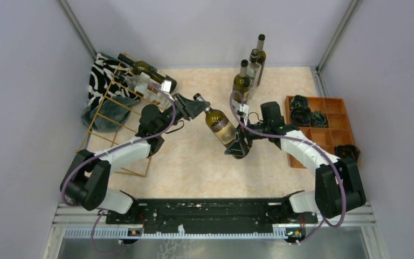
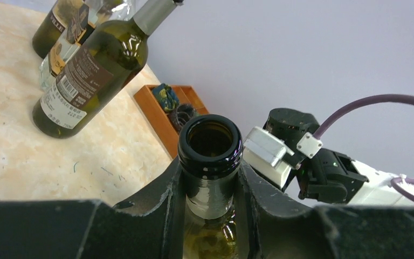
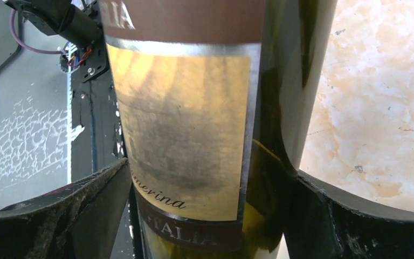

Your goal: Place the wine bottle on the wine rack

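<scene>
A dark green wine bottle (image 1: 220,123) with a beige label hangs tilted in the air over the table's middle, neck toward the left. My left gripper (image 1: 197,105) is shut on its neck; in the left wrist view the open mouth (image 2: 210,143) sticks out between the fingers (image 2: 156,199). My right gripper (image 1: 236,145) is closing on the lower body, with the label (image 3: 188,135) filling the right wrist view. The gold wire wine rack (image 1: 113,116) stands at the left. It holds a dark bottle (image 1: 145,70) and a clear bottle (image 1: 140,85) on its top row.
Three upright bottles (image 1: 250,67) stand at the back centre. An orange-brown wooden compartment tray (image 1: 323,129) with dark objects sits at the right. A zebra-print cloth (image 1: 102,75) lies behind the rack. Grey walls close in left, right and back.
</scene>
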Robot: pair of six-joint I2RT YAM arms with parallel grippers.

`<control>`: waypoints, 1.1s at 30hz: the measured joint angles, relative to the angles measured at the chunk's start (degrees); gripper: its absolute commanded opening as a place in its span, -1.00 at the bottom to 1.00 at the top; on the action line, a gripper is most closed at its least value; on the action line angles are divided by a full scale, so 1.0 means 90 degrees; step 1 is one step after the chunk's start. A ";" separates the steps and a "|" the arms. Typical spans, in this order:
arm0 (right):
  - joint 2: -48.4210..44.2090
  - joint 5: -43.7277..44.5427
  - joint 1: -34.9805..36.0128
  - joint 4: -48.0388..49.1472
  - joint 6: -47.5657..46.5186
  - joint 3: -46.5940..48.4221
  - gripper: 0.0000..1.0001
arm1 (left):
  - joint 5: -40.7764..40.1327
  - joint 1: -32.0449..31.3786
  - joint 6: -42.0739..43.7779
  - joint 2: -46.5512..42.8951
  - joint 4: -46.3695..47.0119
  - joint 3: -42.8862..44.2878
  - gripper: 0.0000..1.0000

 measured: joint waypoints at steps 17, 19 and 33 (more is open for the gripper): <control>0.0291 -0.0138 0.0087 -0.0010 0.0005 0.0024 -0.94 | -0.0328 0.0056 -0.0245 -0.0165 0.0330 -0.0219 -0.72; 0.0304 -0.0146 0.0092 -0.0061 0.0010 0.0044 -1.00 | -0.0318 0.0095 -0.0277 -0.0165 0.0367 -0.0265 -0.38; 0.0379 -0.0306 0.0107 -0.0415 -0.0029 0.0053 -1.00 | 0.1343 0.1035 -0.0165 -0.0423 -0.0631 0.0017 0.97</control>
